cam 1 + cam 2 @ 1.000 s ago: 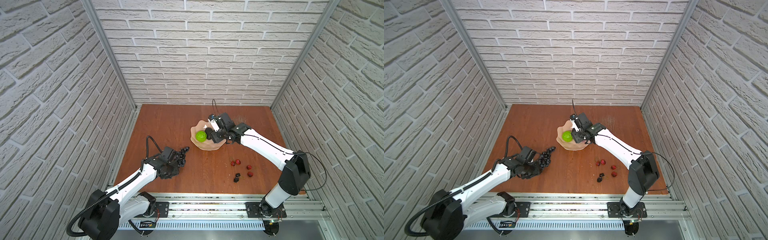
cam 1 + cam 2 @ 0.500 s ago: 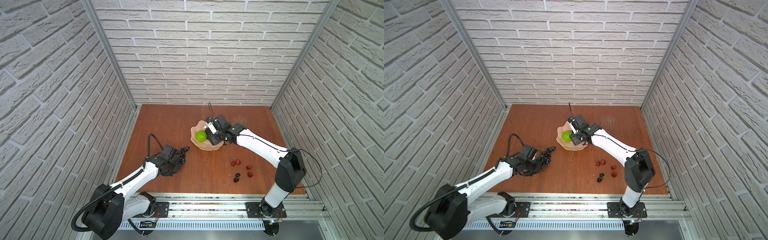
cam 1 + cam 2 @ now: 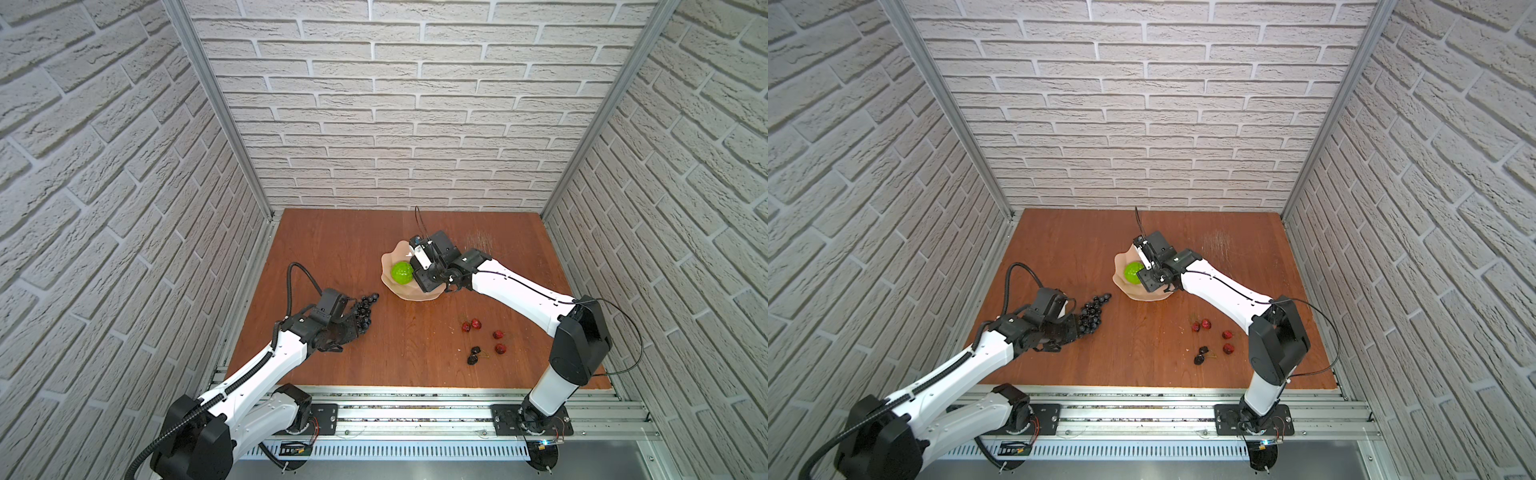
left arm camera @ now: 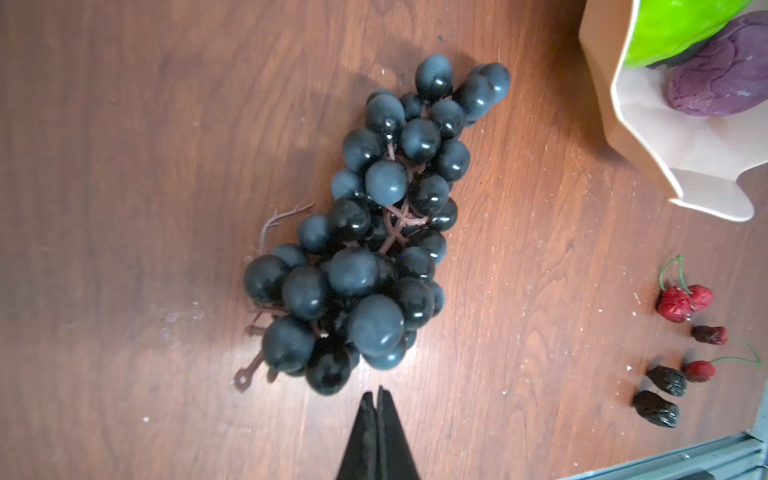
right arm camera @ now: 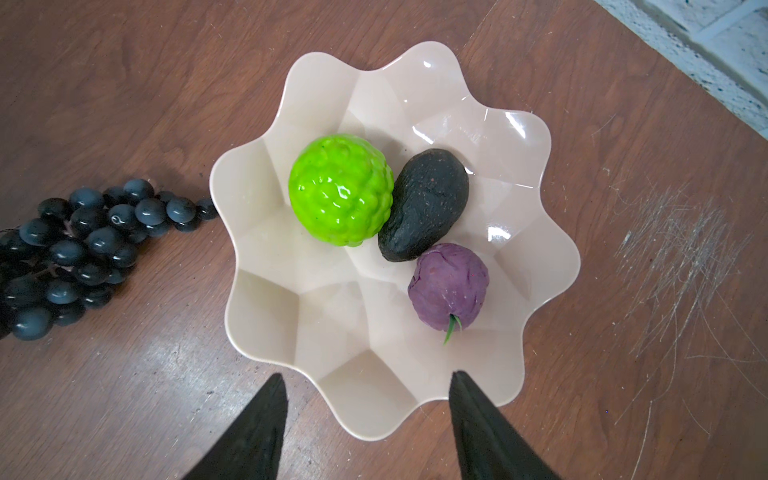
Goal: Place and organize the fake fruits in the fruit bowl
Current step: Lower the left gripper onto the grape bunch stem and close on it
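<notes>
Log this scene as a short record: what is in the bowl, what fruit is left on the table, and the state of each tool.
bowl: pale pink bowl with a scalloped rim, on the wooden table
in bowl: lime-green ball, black avocado, purple fruit
outside bowl: grape bunch, its tip close to the rim
also outside: small red fruits and dark small fruits, scattered on the table
left tool: shut, nothing between its fingers, tips just short of the grape bunch
right tool: open, empty, over the bowl's edge
</notes>
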Robot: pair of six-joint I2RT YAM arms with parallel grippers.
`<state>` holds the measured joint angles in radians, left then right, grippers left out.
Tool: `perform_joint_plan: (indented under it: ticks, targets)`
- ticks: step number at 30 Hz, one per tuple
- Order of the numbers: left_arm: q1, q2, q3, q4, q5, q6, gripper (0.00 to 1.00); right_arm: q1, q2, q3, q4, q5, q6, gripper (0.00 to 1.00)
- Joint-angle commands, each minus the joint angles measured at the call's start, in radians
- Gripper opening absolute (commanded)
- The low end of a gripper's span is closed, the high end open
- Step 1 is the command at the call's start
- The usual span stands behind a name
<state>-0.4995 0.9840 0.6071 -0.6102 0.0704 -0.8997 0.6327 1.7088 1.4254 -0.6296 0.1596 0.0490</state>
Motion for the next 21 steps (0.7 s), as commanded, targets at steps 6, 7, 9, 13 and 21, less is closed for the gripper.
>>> perform_joint_plan:
  ticks: [6, 7, 9, 13, 21]
  targets:
    - [0.004, -0.079, 0.014, -0.129, -0.1, -0.067, 0.4, 0.01, -0.046, -0.028, 0.04, -0.005, 0.013, 0.64]
    - [0.005, -0.085, 0.007, -0.117, -0.11, -0.07, 0.46, 0.01, -0.044, -0.028, 0.042, -0.006, 0.014, 0.64]
    - [0.006, -0.085, -0.007, -0.096, -0.121, -0.064, 0.52, 0.01, -0.041, -0.025, 0.041, -0.009, 0.017, 0.64]
    - [0.029, -0.064, -0.026, -0.041, -0.123, -0.057, 0.52, 0.012, -0.038, -0.024, 0.039, -0.007, 0.012, 0.64]
    - [0.109, -0.062, -0.12, 0.157, -0.028, -0.105, 0.38, 0.014, -0.018, -0.01, 0.03, -0.004, 0.012, 0.64]
